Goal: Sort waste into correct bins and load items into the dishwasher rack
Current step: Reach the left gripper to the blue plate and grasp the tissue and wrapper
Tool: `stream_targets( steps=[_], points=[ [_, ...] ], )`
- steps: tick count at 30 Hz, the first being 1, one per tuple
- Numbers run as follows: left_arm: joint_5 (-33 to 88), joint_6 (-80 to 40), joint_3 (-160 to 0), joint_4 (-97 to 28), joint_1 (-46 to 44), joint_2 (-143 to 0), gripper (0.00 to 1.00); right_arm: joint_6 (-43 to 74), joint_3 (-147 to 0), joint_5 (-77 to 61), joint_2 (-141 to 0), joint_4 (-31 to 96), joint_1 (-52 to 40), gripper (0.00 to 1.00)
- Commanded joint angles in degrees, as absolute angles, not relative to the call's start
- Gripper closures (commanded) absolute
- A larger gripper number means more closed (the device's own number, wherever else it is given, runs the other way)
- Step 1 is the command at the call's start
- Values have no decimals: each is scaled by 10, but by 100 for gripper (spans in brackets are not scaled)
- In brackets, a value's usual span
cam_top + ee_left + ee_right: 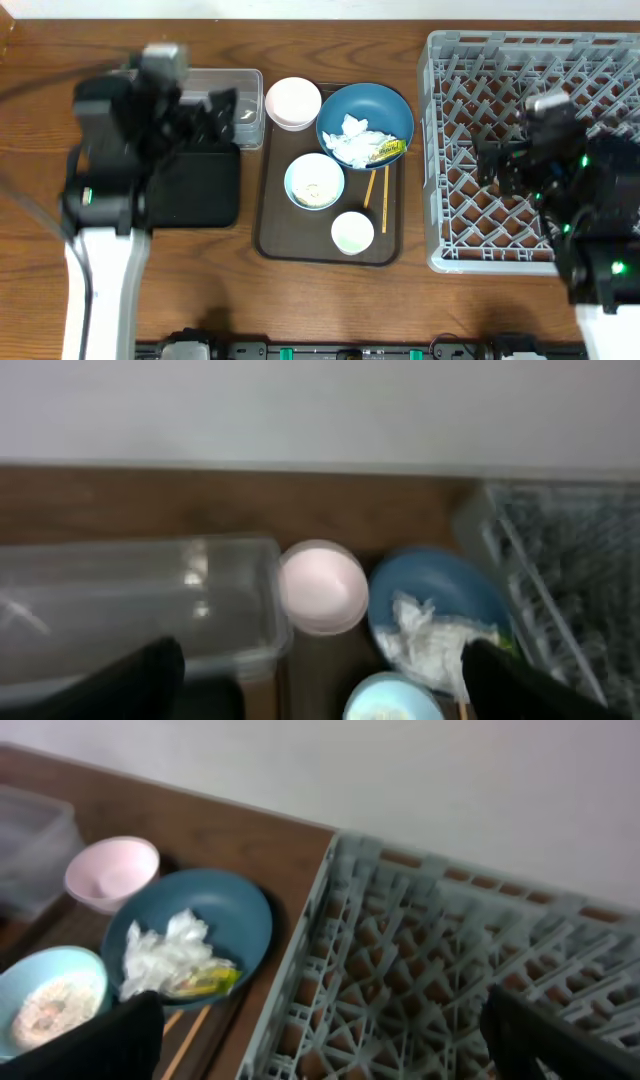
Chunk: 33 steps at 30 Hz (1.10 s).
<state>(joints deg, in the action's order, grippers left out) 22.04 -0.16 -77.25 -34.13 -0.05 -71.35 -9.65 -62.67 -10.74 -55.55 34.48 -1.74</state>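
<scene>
A: Grey rack at 3 o'clock, probably rigid and heavy. Dark blue bowl at 1 o'clock on the brown tray?
B: Likely hard, slick, breakable; best pinched at the rim. Tissue inside: soft, light, grab anywhere. Wrapper against it: thin, slippery.
A: Left gripper, right gripper?
B: Both spread wide, holding nothing.

Dark blue bowl; white tissue; yellow-green wrapper; pale pink bowl; light blue bowl; white cup; grey lattice rack; black tray; wood-grain tabletop.
</scene>
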Motion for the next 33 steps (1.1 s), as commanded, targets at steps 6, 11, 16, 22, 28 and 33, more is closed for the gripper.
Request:
stream_targets(
  steps=[6, 11, 16, 22, 28, 33],
  points=[
    [171, 98, -1052, -565, -115, -989, 9, -73, -688, -160, -610, 382, -15, 1],
    [173, 103, -1086, -557, -173, -1093, 9, -73, -688, -165, -611, 402, -15, 1],
    [173, 148, -1086, -541, -230, -1154, 9, -73, -688, -165, -611, 426, -15, 1],
    [114, 199, -1086, -525, -291, -1194, 9, -73, -688, -165, -612, 431, -15, 1],
    [109, 199, -1086, -494, -311, -1245, 9, -73, -688, -165, -612, 435, -15, 1],
    [109, 192, -1086, -465, -319, -1279, 8, -74, -688, -166, -615, 436, -15, 1]
  ],
)
